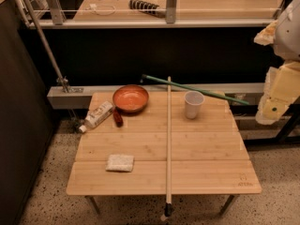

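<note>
The tool (271, 108) hangs at the right edge, beyond the tabletop (206, 149), near one end of a green rod (197, 87). A white cup (193, 104) stands to the left, an orange bowl (131, 98) farther left.

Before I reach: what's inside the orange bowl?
The orange bowl looks empty; its near inner wall is hidden by the rim. The gripper hangs at the right, past the white cup.

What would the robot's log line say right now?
gripper: right edge, beside table | nearest: green rod | also: white cup, orange bowl, bottle lying down, sponge, wooden stick
</note>
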Robot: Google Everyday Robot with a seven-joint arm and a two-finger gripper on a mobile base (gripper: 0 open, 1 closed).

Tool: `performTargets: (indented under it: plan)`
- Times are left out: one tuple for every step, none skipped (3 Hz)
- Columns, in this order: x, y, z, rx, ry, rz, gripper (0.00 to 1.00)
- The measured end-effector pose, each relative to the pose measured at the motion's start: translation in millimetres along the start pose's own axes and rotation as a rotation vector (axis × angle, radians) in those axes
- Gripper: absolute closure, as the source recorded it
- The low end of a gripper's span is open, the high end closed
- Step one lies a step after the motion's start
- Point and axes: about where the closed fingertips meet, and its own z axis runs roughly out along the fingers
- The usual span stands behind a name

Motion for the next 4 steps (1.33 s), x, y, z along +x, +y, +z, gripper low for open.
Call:
performTargets:
  plan:
    - [4,-1,1,0.001,-0.002,0.011,0.0]
    - [32,-2,8,-0.01,0.005,0.075,0.0]
    - [75,2,19,-0.029,0.004,0.182,0.0]
    - [104,7,29,-0.046,0.009,0.271,0.0]
